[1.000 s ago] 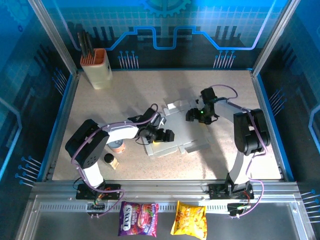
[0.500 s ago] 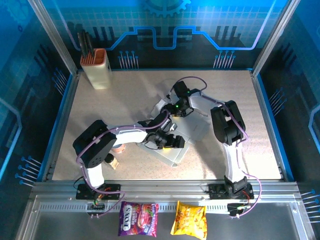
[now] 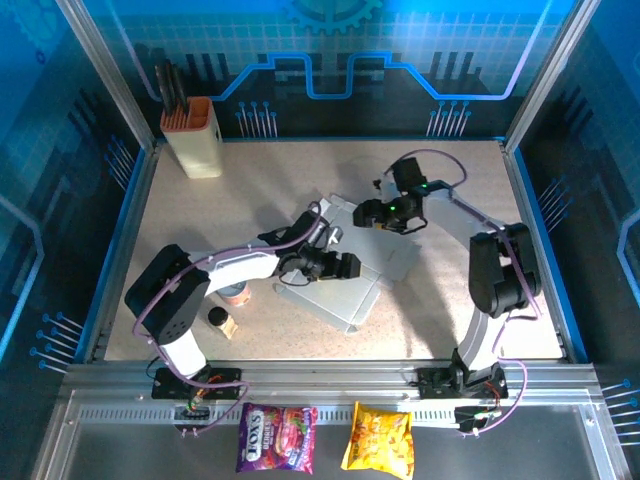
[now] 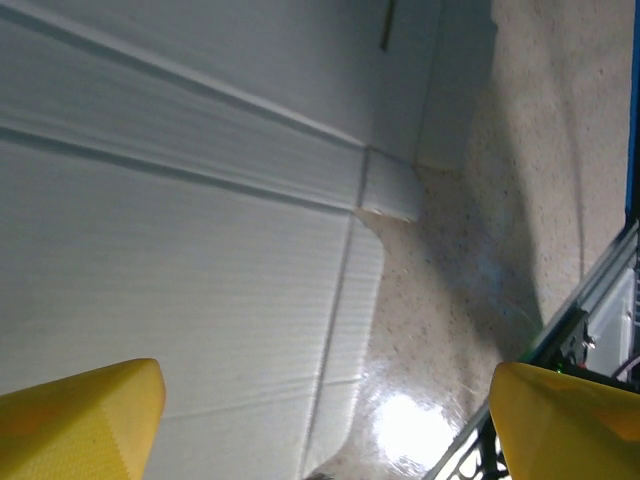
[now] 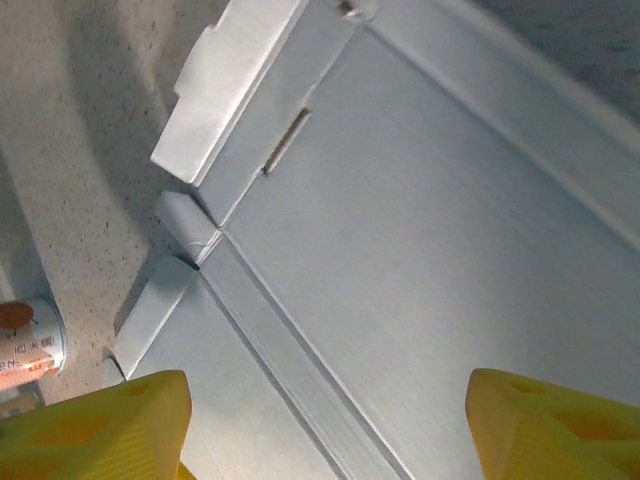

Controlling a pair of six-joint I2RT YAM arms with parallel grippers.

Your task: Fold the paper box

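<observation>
Mid-table, the paper box [image 3: 352, 296] lies mostly flat, both hands spread wide and empty over it. I judge the left hand [image 3: 342, 268] should pin the near panel beside a crease while the right hand [image 3: 368, 213] lifts the far flap squarely

The left pincer [image 4: 322, 425], spread wide, hangs over the creased paper box [image 4: 200, 200].

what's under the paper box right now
The paper box lies on the speckled table, which shows bare around its edges. Anything directly beneath the sheet is covered and cannot be seen.
</observation>
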